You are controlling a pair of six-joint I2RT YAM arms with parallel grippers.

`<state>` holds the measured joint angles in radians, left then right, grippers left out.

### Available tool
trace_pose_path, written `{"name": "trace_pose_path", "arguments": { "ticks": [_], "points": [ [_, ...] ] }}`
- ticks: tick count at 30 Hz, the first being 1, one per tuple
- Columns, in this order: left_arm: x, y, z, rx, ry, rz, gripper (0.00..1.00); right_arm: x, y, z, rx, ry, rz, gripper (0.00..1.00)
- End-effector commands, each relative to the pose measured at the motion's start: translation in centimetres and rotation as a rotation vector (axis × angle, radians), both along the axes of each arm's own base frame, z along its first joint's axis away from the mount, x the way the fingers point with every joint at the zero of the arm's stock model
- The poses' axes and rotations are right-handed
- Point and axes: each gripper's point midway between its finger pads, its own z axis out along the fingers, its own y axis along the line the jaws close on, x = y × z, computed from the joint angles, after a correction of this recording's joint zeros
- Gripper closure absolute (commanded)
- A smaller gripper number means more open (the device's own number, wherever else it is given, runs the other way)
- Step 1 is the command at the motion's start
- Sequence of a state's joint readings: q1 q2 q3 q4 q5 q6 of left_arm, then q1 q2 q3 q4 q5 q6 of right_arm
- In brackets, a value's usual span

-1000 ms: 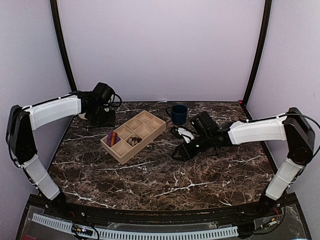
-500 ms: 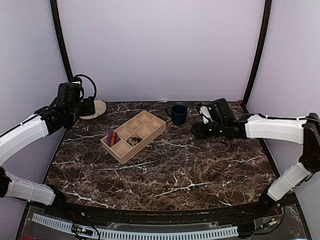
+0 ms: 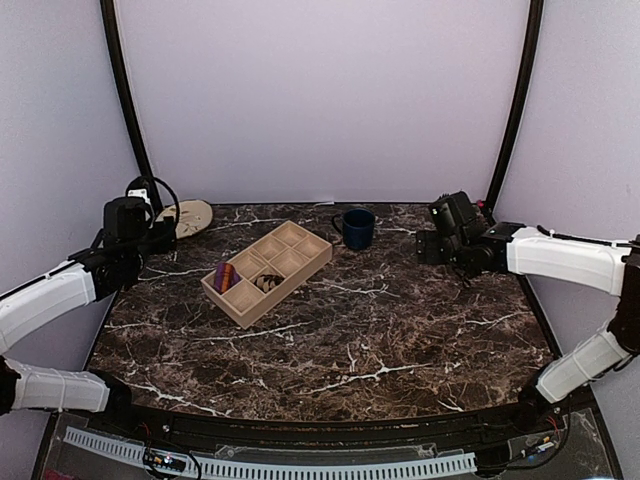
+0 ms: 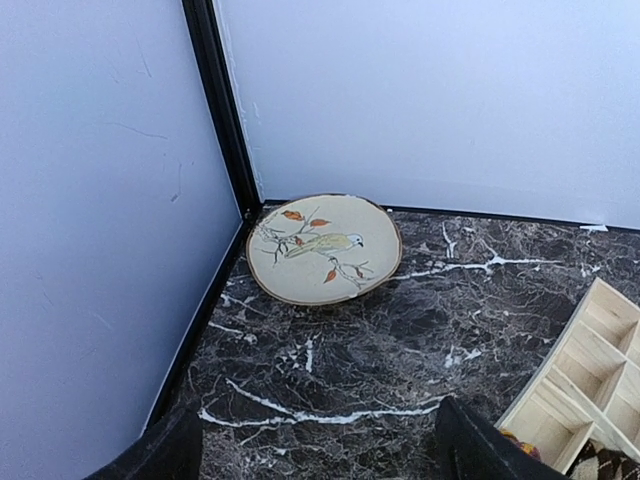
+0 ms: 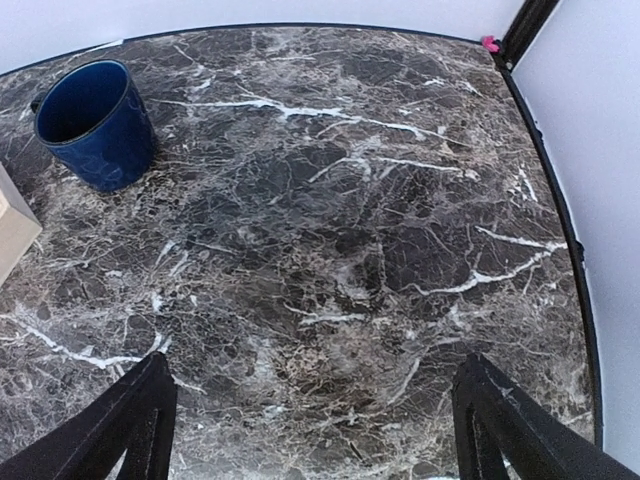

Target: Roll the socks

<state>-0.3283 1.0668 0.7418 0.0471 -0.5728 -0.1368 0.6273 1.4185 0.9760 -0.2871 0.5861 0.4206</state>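
Purple sock [image 3: 226, 277] and brown sock [image 3: 266, 283] bundled in one wooden tray [image 3: 289, 264].
Top: they fill separate square compartments near its left end on the veined marble bench [image 3: 330, 340]; both arms have swung outward since before. Left wrist: left fingers [image 4: 466, 455] spread, empty, one round bird-painted plate [image 4: 325, 248] ahead. Right wrist: right fingers [image 5: 140, 420] spread, empty, one glossy blue mug [image 5: 95, 125] beyond.
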Motion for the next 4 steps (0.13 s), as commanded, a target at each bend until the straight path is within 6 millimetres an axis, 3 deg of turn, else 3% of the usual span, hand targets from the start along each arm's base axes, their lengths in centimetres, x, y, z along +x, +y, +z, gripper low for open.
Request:
{"name": "trace_pose_path", "arguments": {
  "ticks": [1, 4],
  "points": [
    [-0.13, 0.05, -0.12, -0.012, -0.034, -0.026, 0.17, -0.68, -1.91, 2.05, 0.034, -0.056, -0.095, 0.10],
    [-0.19, 0.10, -0.58, -0.015, -0.028, -0.029, 0.17, -1.29, -2.25, 2.97, 0.080, -0.099, -0.097, 0.08]
  ]
}}
